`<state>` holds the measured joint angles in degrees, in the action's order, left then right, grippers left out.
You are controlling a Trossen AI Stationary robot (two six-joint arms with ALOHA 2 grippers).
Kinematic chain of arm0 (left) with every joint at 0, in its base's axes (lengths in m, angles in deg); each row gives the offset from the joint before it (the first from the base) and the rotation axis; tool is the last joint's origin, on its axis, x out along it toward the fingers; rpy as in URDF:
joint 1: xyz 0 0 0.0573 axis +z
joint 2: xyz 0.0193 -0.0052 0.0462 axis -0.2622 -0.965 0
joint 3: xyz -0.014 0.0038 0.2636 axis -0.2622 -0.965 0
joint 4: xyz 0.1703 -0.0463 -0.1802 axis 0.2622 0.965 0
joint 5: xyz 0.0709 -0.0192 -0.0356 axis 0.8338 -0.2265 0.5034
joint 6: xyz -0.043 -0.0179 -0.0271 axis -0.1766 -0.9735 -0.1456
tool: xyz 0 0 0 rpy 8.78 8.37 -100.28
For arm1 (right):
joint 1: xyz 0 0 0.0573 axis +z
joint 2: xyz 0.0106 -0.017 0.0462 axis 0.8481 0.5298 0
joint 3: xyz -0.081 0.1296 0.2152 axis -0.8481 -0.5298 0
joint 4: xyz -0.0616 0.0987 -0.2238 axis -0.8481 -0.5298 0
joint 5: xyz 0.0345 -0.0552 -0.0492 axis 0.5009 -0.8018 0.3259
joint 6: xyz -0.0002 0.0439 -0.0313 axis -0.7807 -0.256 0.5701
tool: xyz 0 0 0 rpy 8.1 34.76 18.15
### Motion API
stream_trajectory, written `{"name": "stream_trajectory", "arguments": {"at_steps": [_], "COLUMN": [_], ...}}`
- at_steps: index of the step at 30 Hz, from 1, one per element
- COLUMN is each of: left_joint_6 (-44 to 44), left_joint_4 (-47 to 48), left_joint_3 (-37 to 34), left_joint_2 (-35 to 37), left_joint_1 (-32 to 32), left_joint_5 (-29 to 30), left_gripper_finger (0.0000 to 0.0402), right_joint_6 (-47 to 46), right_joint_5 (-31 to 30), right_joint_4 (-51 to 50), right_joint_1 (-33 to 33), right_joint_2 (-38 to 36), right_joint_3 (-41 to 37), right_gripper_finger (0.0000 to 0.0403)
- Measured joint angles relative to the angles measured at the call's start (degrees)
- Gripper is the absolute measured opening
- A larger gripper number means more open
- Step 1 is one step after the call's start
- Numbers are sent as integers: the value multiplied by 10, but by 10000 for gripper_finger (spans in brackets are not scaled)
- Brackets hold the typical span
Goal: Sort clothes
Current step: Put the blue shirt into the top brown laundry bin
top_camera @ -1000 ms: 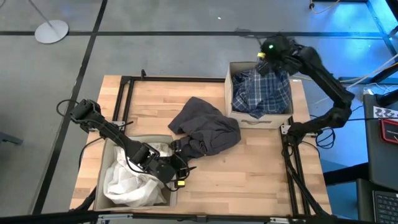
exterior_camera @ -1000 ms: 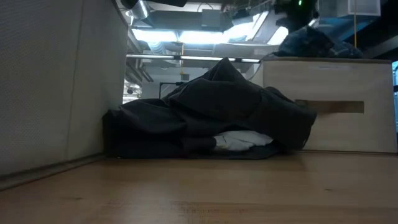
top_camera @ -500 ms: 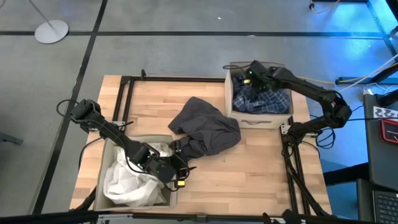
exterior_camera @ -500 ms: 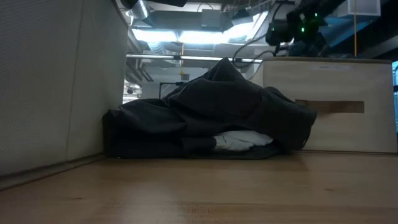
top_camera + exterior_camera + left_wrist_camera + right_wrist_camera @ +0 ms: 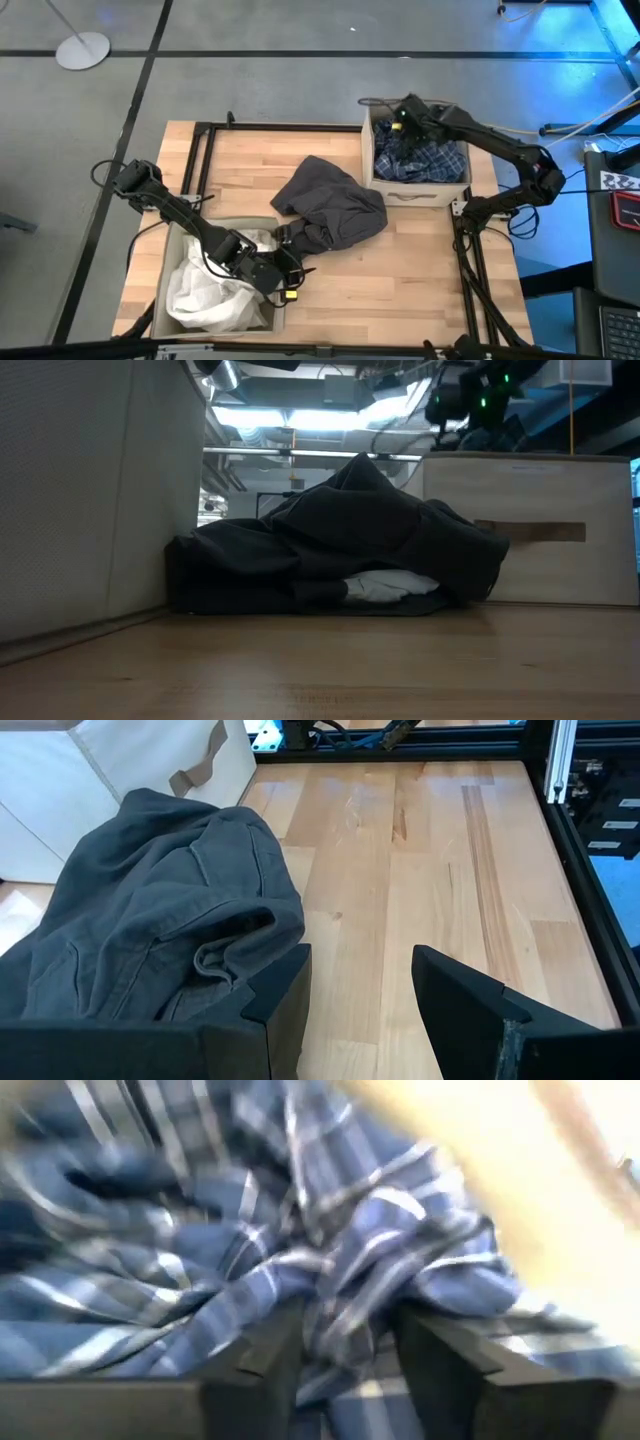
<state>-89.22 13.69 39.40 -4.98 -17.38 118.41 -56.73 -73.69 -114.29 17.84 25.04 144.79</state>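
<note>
Plaid fabric, blue and white, is lying bunched inside the far beige bin (image 5: 372,150) at the table's back right. Plaid shirt (image 5: 425,160) is filling most of that bin. Right gripper (image 5: 398,122) is hanging over the bin's far left corner, just above the shirt; in the right wrist view its two dark fingers (image 5: 255,1370) are standing apart with plaid cloth showing in the gap between them, and whether they are pinching any of it cannot be told.

Dark grey garment (image 5: 328,205) is lying heaped on the bare wooden table (image 5: 400,270) near the middle, its right edge just beside the far bin's front wall. In the low view it is sitting as a mound with a pale patch of cloth (image 5: 385,586) showing under its front fold.

Left gripper (image 5: 296,262) is hovering at the grey garment's near edge, beside the near bin (image 5: 172,250), which is holding crumpled white clothes (image 5: 210,290). Its fingers (image 5: 280,990) are standing parted, one above the grey fabric, nothing between them but table.
</note>
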Motion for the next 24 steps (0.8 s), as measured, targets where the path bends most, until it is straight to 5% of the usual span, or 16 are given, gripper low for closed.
{"name": "stream_trajectory", "arguments": {"at_steps": [5,12,19,24], "left_joint_6": [0,0,0,4], "left_joint_4": [0,4,5,4], "left_joint_3": [0,0,0,0], "left_joint_2": [0,0,0,0], "left_joint_1": [0,0,0,0], "left_joint_5": [0,0,-1,-20], "left_gripper_finger": [166,166,166,166], "right_joint_6": [-1,-32,-49,-73], "right_joint_5": [39,172,148,95], "right_joint_4": [-77,-152,-245,-241], "right_joint_1": [0,9,91,113], "right_joint_2": [0,-6,-47,-65], "right_joint_3": [133,291,298,220], "right_gripper_finger": [201,217,216,215]}}
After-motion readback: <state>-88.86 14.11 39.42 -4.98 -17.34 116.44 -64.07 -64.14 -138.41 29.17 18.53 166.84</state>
